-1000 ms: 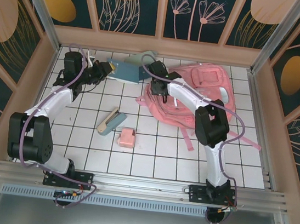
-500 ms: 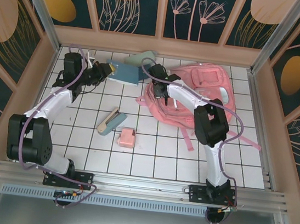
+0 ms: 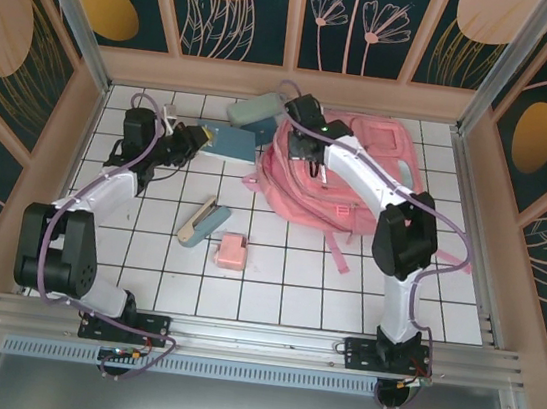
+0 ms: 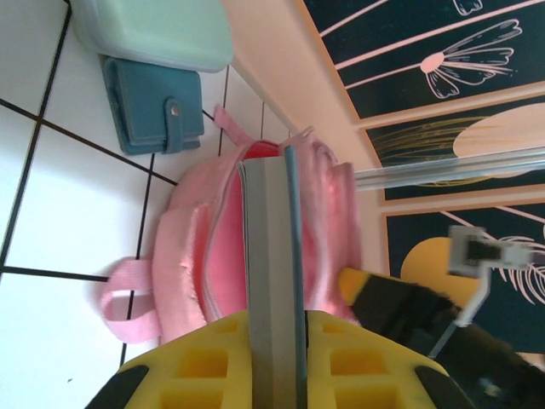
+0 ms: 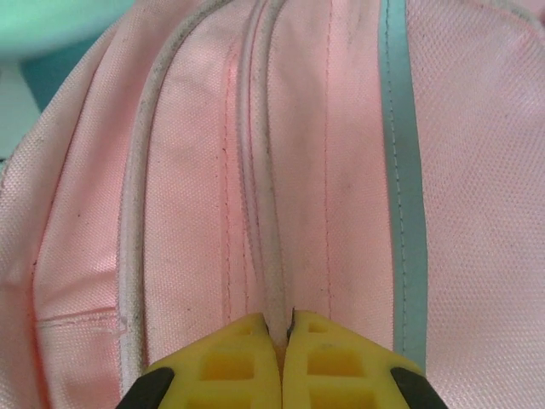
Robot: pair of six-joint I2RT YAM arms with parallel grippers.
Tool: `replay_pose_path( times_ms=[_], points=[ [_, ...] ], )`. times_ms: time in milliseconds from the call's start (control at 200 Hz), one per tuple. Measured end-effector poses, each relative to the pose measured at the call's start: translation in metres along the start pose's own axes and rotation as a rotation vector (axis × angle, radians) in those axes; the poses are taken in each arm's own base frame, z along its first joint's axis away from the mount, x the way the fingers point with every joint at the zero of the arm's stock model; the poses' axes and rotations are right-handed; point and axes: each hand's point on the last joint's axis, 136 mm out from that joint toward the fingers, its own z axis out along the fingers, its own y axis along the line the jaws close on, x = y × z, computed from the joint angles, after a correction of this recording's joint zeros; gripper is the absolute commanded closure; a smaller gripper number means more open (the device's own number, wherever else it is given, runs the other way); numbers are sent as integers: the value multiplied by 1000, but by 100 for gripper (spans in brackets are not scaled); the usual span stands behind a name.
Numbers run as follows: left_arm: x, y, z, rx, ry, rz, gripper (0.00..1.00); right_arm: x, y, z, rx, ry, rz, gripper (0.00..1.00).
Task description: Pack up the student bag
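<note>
Pinching down on the zip seam, the right arm's fingers (image 5: pixel 238 358) have just snapped together; a second ago they stood partly apart over the same spot. They now meet with only the pink seam between them, so I read that as a grip on the student bag (image 3: pixel 300 196). The bag lies on the white tiled table (image 3: pixel 273 285) in the upper right of the overhead view. Its near rim looks bunched and drawn toward the back wall, further up the frame than it sat a moment back, with the right arm gone up along with it.

Over in the upper left, the left arm's fingers (image 4: pixel 204 358) stay clamped on a thin blue-covered book (image 4: pixel 272 239), held edge-on and pointing at the bag. It has crept a little down the frame since a second ago.

To my eye, this means the mouth of the bag is being held up and opened so the book can slide in. Nothing looks packed yet. The mint case (image 3: pixel 255 111), the small pink box (image 3: pixel 231 250) and the stapler-like piece (image 3: pixel 202 223) are still out on the table.
</note>
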Motion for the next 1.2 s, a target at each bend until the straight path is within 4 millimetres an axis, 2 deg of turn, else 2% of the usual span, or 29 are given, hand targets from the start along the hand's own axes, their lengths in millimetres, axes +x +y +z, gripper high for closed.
replay_pose_path(
  times_ms=[230, 400, 545, 720, 936, 1066, 1171, 1201],
  points=[
    [34, -5, 39, 30, 65, -10, 100, -29, -5, -41, -159, -44, 80, 100],
    [64, 2, 72, 15, 122, -36, 100, -38, -11, -72, -283, -62, 150, 100],
    [82, -5, 110, 26, 157, -40, 100, -49, -31, -93, -380, -86, 248, 100],
    [108, -36, 159, 81, 207, -8, 100, -56, -48, -102, -433, -99, 328, 100],
    [142, -70, 208, 130, 258, 37, 100, -53, -47, -100, -472, -81, 355, 100],
    [159, -76, 239, 95, 280, 76, 99, -55, -49, -101, -487, -90, 359, 100],
    [174, -73, 263, 46, 303, 119, 90, -57, -55, -106, -487, -103, 371, 100],
    [178, -71, 268, 32, 313, 128, 84, -57, -57, -106, -485, -105, 374, 100]
  ],
)
